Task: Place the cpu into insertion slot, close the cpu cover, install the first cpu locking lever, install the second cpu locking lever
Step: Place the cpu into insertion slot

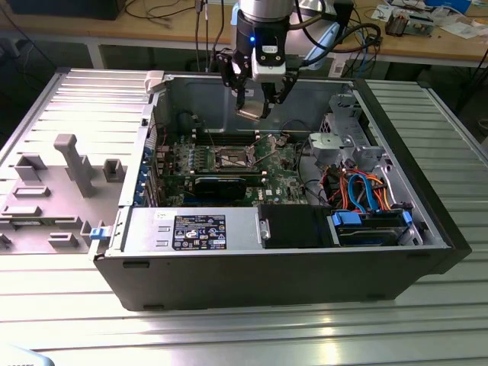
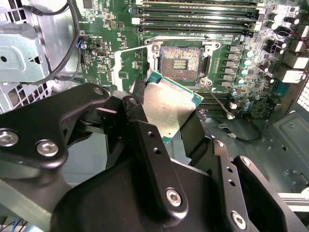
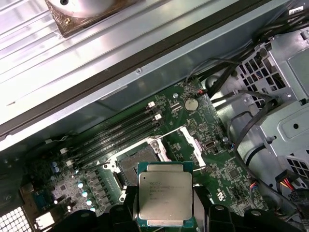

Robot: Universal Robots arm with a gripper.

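My gripper [image 1: 255, 108] hangs inside the open computer case, shut on the cpu [image 1: 252, 113], a flat silvery square with a green rim. Both wrist views show the cpu [image 2: 169, 108] [image 3: 165, 195] clamped by its edges between the black fingers [image 2: 140, 99], tilted and raised off the board. The insertion slot [image 3: 135, 166] [image 2: 180, 63] lies below and a little ahead of the chip, its dark centre bare. The cpu cover [image 3: 193, 145] [image 2: 117, 67] stands swung open beside the socket. In the exterior view the slot [image 1: 232, 158] sits on the green board under the gripper.
Long memory slots [image 2: 193, 14] run beside the socket. A black card [image 1: 221, 184] lies across the board's near side. A metal drive cage [image 1: 343, 137] and orange and blue cables [image 1: 358, 191] crowd the exterior view's right. A grey fixture tray [image 1: 61, 175] lies outside the case.
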